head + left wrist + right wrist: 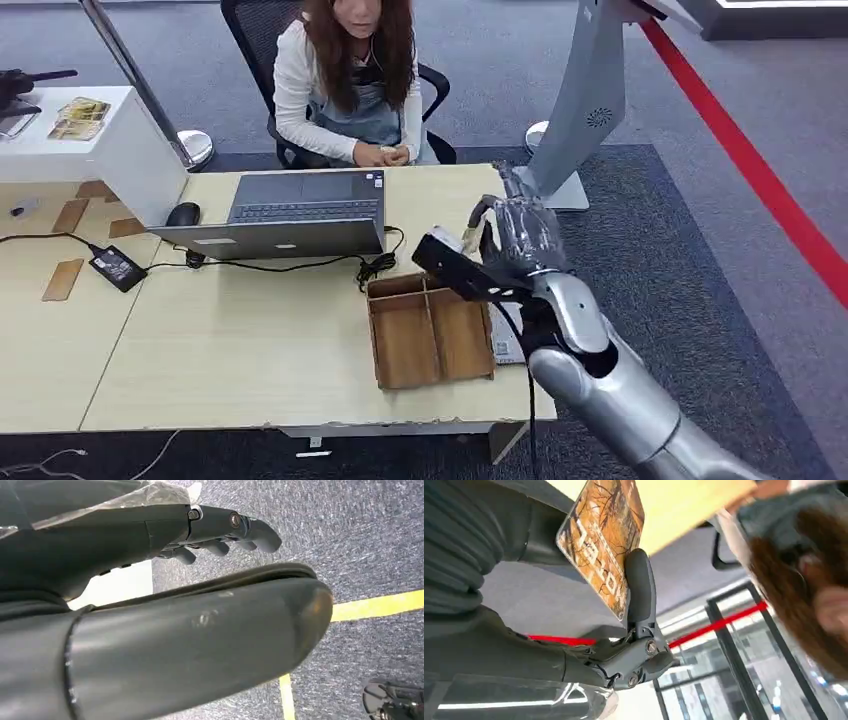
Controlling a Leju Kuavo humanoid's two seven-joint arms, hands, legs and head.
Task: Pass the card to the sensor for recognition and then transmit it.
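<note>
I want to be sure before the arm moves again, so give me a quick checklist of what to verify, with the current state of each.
1. Card held by the right robot hand: ok, pinned between thumb and finger in the right wrist view.
2. Card raised above the desk: ok.
3. Sensor located: cannot tell which device it is.
4. Person seated across the desk, hands resting at its far edge: ok.
5. Wooden tray below the hand holds nothing: ok.
6. Left robot hand holds nothing, over the carpet: ok.
</note>
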